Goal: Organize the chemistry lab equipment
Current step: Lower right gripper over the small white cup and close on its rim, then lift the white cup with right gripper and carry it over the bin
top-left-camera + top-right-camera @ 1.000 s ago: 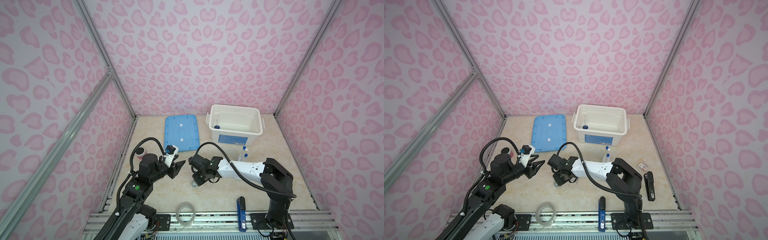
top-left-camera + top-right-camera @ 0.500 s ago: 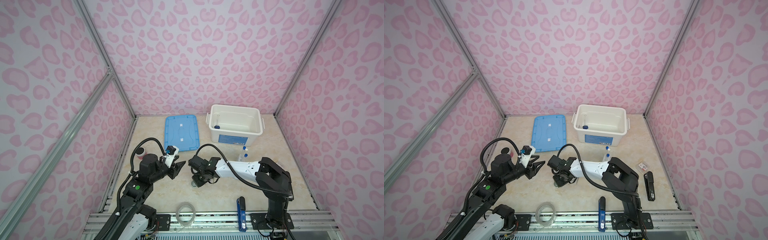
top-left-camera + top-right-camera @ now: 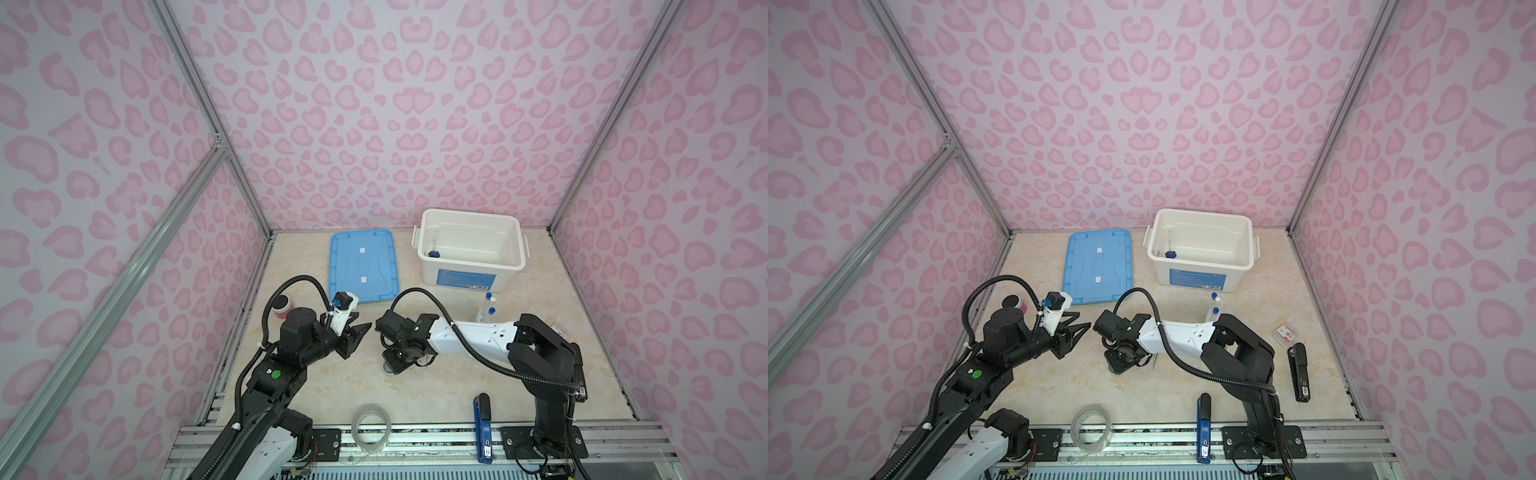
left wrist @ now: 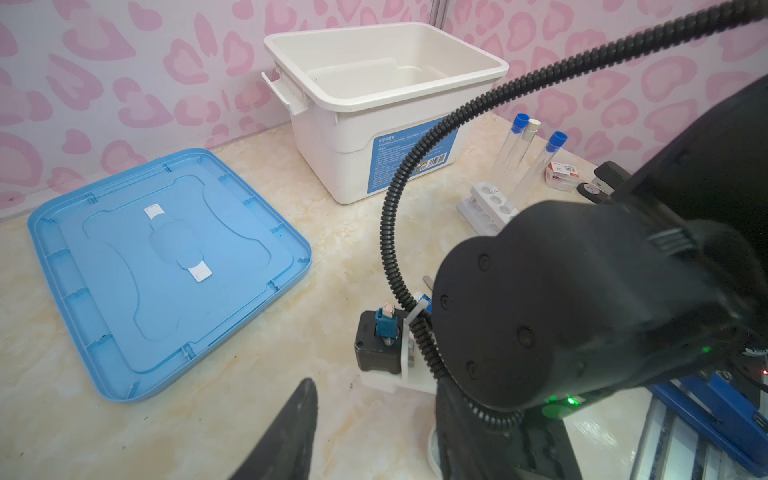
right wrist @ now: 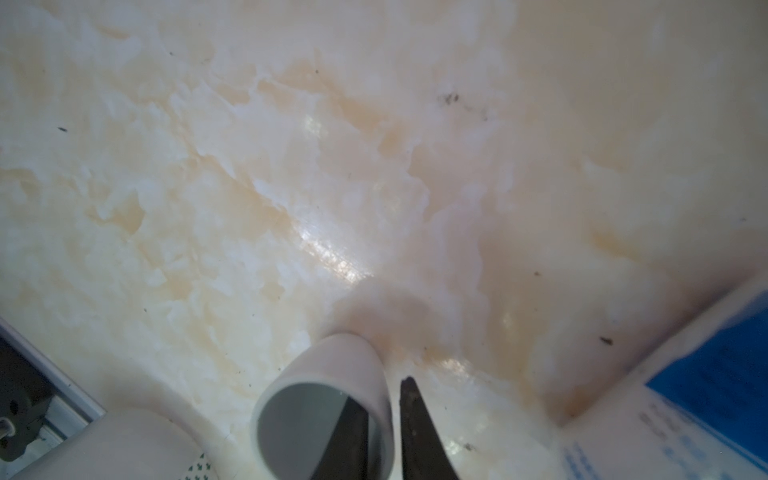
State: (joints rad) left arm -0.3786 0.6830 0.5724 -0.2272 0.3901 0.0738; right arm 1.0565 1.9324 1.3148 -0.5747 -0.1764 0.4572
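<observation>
While the right gripper (image 3: 395,360) pointed straight down at mid-table, we saw in a top view the small white dish (image 3: 388,369), round and deep-walled, on the beige marbled tabletop (image 3: 415,399) beneath it, mostly covered by the wrist. The left gripper (image 3: 358,338) hung close by, jaws half apart and empty.

From the left wrist, the black arm (image 4: 582,311) hid nearly all of the dish.

From the right wrist, one finger (image 5: 349,432) sat inside the dish (image 5: 332,365), its partner outside, pinching the wall. We judged a straight, level lift best, since so thin a rim grip could slip or tip. A blue-labelled white container (image 5: 685,399) was cut off, too blurred to identify.
</observation>
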